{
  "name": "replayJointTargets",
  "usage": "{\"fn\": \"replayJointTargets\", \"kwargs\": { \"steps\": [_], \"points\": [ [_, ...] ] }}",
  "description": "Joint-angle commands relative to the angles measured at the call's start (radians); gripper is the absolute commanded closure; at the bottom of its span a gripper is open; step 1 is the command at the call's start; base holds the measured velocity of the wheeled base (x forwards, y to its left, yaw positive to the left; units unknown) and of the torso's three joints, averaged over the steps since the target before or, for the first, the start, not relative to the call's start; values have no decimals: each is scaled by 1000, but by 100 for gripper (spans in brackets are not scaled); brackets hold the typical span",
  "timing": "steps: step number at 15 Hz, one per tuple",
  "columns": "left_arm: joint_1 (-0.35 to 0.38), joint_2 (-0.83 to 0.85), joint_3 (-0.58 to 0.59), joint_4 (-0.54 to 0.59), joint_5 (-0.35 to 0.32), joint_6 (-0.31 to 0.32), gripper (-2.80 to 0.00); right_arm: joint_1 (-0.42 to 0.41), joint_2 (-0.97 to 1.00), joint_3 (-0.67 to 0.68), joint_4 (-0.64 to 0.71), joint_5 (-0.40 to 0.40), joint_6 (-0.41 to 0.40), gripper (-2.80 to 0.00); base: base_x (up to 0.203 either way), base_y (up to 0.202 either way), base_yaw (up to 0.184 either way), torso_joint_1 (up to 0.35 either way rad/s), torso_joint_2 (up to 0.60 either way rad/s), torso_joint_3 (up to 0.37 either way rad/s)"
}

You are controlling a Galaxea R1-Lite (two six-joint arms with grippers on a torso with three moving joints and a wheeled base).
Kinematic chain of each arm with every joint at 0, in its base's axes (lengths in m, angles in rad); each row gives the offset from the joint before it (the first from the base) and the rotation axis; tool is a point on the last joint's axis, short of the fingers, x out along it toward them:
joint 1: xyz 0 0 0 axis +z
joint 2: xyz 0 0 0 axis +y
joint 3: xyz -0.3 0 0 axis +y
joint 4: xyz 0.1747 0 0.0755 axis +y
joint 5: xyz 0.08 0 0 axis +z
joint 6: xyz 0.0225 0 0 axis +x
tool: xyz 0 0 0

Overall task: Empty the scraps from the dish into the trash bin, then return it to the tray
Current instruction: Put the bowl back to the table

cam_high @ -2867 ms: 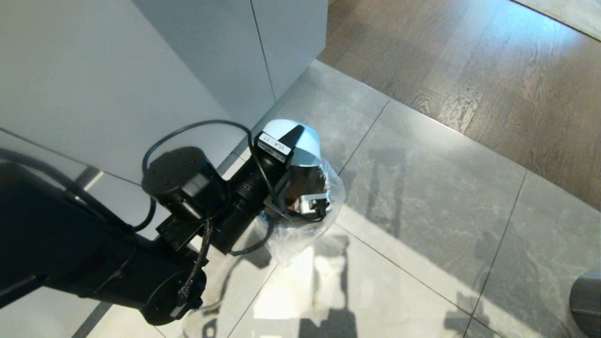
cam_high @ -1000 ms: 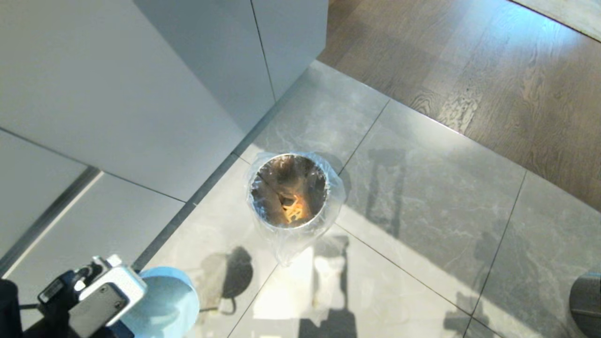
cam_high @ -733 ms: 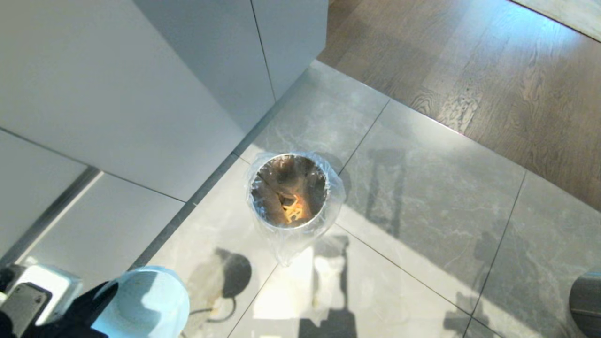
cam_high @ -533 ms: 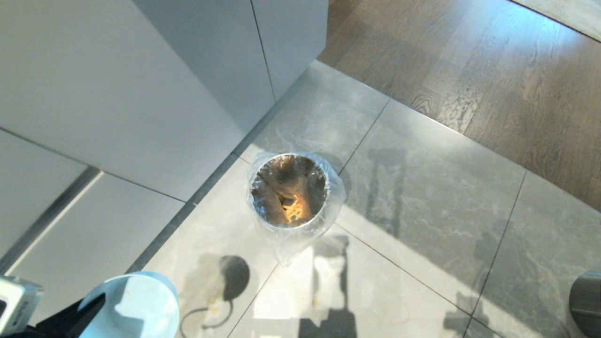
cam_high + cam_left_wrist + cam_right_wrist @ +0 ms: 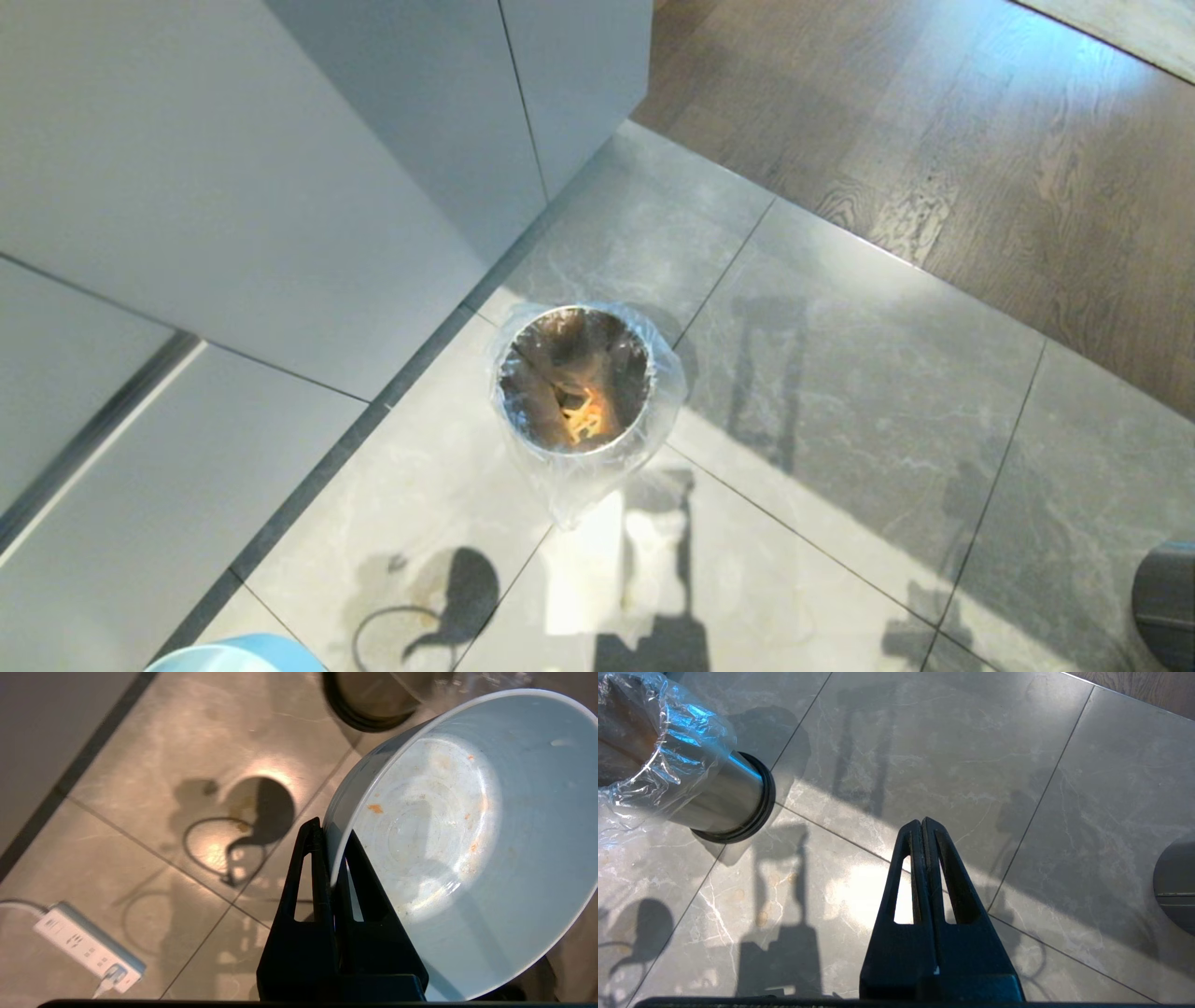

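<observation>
The left gripper (image 5: pixel 332 858) pinched the rim of the small, round, pale blue-white shiny bowl (image 5: pixel 458 835), with one finger inside the bowl and one outside. The bowl was tipped on its side, so its inside showed. Only tiny orange specks and smears were stuck in it. In the head view just a thin slice of the bowl (image 5: pixel 233 658) peeked in at the bottom edge, and the left fingers were out of sight there.

Past the tips of the left fingers stood the small, round, shiny metal trash bin (image 5: pixel 574 378) on the grey tiled floor (image 5: pixel 840 373). A crinkly clear plastic bag (image 5: pixel 597 485) lined it and spilled over its sides. Down inside lay the orange and yellow carrot scraps (image 5: pixel 583 418). The left wrist view caught only the bin's black bottom ring (image 5: pixel 364 704), part of its metal body and some of the bag, cut off at the edge.

To one side of the left fingers, a white power strip (image 5: pixel 86 947) lay on the floor with a cord plugged in. Dark shadows fell on the tiles just beyond the fingertips.

The right gripper (image 5: pixel 923 823) hung over bare floor with its fingers pressed together, holding nothing. The bin (image 5: pixel 691 779) stood off to its side. A dark grey round thing (image 5: pixel 1176 886) was cut off on the other side, too little showing to name it.

White cabinet doors (image 5: pixel 280 168) stood behind the bin, beside brown wooden flooring (image 5: pixel 980 140).
</observation>
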Motion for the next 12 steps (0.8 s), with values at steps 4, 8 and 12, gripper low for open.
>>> {"fn": "replayJointTargets", "kwargs": {
  "steps": [4,8,12],
  "points": [
    [64,-143,-13,88,90,-21,0,0,0,0,0,0,1,0,0,0,0,0,0,0],
    [64,-143,-2,74,93,-79,0,0,0,0,0,0,1,0,0,0,0,0,0,0],
    [64,-143,24,9,177,-35,0,0,0,0,0,0,1,0,0,0,0,0,0,0]
  ]
}}
